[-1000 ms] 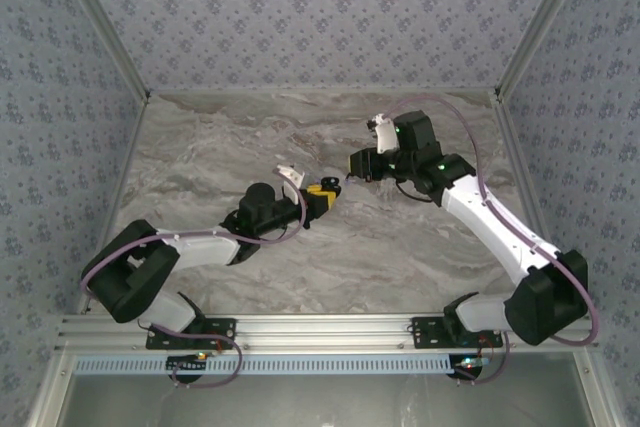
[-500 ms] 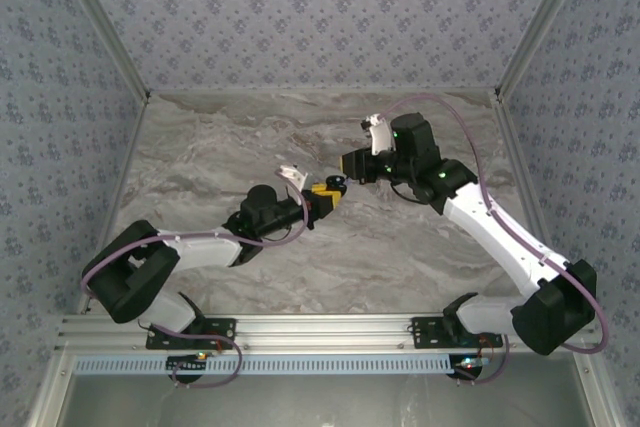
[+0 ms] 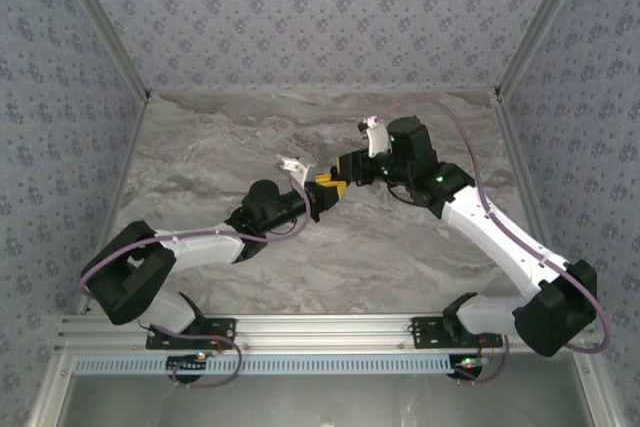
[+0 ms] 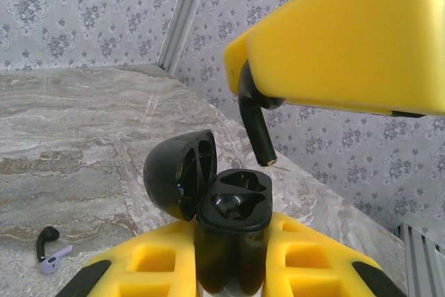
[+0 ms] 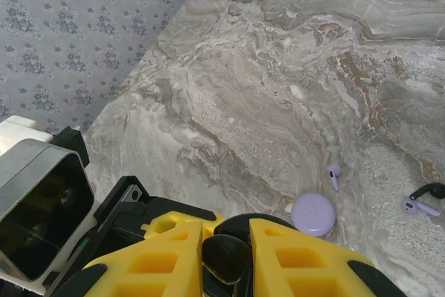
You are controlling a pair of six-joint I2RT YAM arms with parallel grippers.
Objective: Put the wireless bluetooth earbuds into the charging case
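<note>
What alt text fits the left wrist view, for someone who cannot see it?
The left gripper holds the open black charging case upright, lid tipped back, while the right gripper holds a black earbud stem-down just above its empty wells. A second black earbud lies beside a lavender earbud on the marble table at lower left.

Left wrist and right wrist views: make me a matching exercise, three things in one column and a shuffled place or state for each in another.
Things:
1 charging case
2 stem-down earbud
3 lavender disc

Places or states:
a lying flat on the table
b pinched in the right gripper
c lid open, clamped in the left gripper

Pairs: 1-c, 2-b, 3-a
</note>
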